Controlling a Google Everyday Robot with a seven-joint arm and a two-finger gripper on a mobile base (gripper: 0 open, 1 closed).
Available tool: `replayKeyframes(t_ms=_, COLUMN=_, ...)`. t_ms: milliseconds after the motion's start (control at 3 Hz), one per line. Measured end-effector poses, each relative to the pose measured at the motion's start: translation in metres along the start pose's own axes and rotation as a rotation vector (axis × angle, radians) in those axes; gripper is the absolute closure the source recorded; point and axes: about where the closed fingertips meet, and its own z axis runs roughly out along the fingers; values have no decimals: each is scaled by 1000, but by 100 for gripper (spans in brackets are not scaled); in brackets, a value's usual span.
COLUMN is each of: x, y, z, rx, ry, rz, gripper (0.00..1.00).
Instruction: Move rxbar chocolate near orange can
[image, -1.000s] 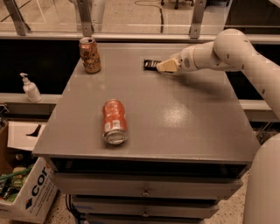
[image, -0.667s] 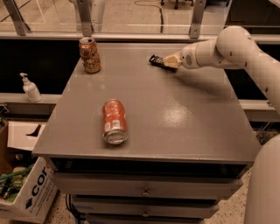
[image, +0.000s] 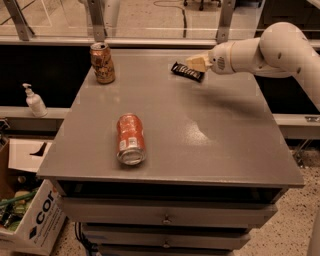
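Observation:
The rxbar chocolate (image: 187, 71), a dark flat bar with pale print, is at the back of the grey table, lying just below my gripper (image: 198, 63). The gripper reaches in from the right on the white arm (image: 260, 50) and is just above the bar. The orange can (image: 102, 62), dull brownish-orange with a silver top, stands upright at the table's back left corner, well to the left of the bar.
A brighter red-orange can (image: 131, 138) with a white label lies on its side at the front left of the table (image: 215, 145). A soap dispenser (image: 34, 101) stands on a ledge to the left. A cardboard box (image: 30, 220) sits on the floor at lower left.
The gripper has moved slightly upward, and the bar has shifted a little to the right on the table. Both cans have stayed in place.

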Motion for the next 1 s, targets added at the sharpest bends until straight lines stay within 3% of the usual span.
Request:
replayKeyframes(t_ms=333, x=-6, y=14, z=-2, rx=-29, ry=0, rz=-32, gripper=82)
replayKeyframes(t_ms=1000, x=10, y=5, z=1, rx=-8, ry=25, rz=-59, gripper=35)
